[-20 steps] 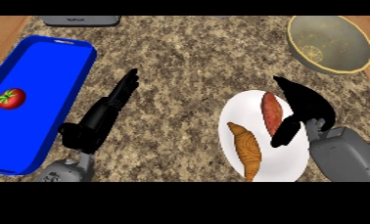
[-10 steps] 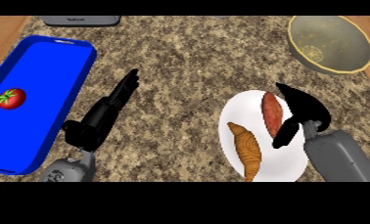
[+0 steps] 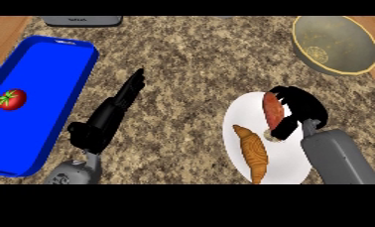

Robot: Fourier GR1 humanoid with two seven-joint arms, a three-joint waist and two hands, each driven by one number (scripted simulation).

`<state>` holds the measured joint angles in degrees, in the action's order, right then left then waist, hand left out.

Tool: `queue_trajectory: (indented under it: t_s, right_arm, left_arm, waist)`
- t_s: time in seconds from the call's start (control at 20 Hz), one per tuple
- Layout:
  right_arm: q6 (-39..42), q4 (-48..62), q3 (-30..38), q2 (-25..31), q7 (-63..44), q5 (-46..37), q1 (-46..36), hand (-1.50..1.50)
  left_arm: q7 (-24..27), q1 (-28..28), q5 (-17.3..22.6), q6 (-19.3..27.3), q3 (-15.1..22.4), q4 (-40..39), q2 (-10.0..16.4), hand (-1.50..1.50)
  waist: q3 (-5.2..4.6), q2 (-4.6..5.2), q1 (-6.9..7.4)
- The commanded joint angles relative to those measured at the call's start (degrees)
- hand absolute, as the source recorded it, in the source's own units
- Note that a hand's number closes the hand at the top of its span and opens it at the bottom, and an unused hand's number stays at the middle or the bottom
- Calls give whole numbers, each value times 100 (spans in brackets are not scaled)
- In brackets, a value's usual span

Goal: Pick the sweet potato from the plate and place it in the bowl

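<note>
Sweet potato [image 3: 273,112] lies on the white plate [image 3: 238,122], in its far right part. Long axis runs near-to-far in the head view, slightly tilted: far end points up and slightly left, and the near end, pale and blunt, points back toward the robot. Croissant [image 3: 253,155] lies just beside it on the same plate, nearer the lower edge and roughly parallel.

Right hand [image 3: 304,106] is closed round the sweet potato from its right side. Fingers hook over the far end, and the thumb sits low by the near end. The sweet potato is not lifted.

Left hand [image 3: 108,119] is over the counter [image 3: 190,72], fingers straight and together, pointing far-right, holding nothing. Blue tray [image 3: 51,87] at left with a tomato [image 3: 11,99] in it. The bowl is far right, well apart from the plate.

Versus a second ago: right-hand fingers were spread beside the sweet potato and have now wrapped it. Sweet potato, croissant and left hand are in the same spots.
</note>
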<state>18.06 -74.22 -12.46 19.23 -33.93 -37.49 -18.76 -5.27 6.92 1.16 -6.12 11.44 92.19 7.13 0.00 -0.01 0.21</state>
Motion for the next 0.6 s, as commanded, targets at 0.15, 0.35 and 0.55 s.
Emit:
queue_trajectory:
  t_s: [0.15,0.35,0.55]
  right_arm:
    - [-607,778,171,-259,789,-621,-227,150]
    - [-686,754,353,-204,992,-815,-205,150]
    - [-516,1088,404,-186,1117,-956,-922,150]
  left_arm:
    - [-39,311,116,-349,-438,-321,58,0]
    - [244,234,-44,-400,-499,-502,33,0]
    - [121,524,103,-417,-605,-596,-106,0]
  waist:
    - [1,5,-9]
    - [0,4,-13]
    - [1,16,12]
